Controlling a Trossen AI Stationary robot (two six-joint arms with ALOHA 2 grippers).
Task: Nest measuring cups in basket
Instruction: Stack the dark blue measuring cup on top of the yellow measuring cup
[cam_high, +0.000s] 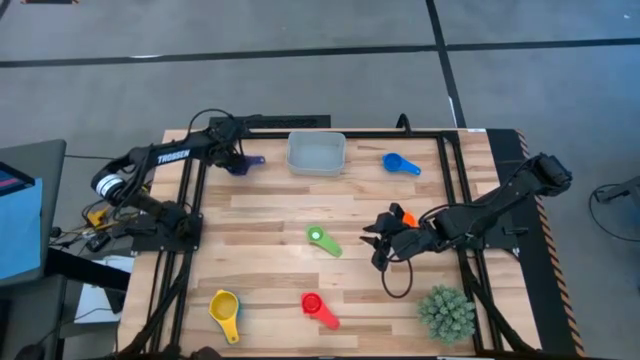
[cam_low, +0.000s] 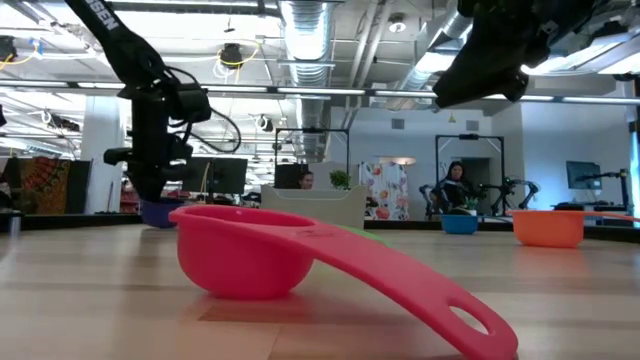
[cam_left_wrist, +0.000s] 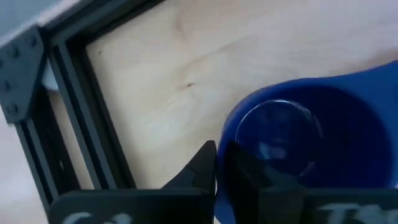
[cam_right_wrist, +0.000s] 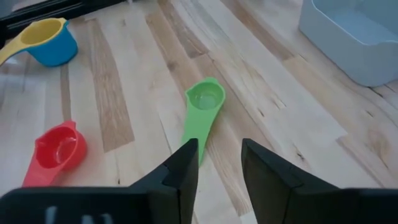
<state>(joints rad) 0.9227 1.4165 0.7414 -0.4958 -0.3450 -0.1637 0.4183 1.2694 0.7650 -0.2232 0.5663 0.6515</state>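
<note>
High view shows my wooden slatted tabletop (cam_high: 270, 215) with the pale grey-blue rectangular plastic basket (cam_high: 316, 153) at its far edge. My left tool (cam_high: 236, 160) sits just left of it, fingers together on the rim of the dark blue round plastic measuring cup (cam_left_wrist: 311, 137), whose handle is partly cut off in the wrist view. My right tool (cam_right_wrist: 217, 165) hangs with fingers apart near the small green plastic measuring cup (cam_right_wrist: 204, 106); the orange cup (cam_high: 403, 215) is mostly hidden behind that arm.
</note>
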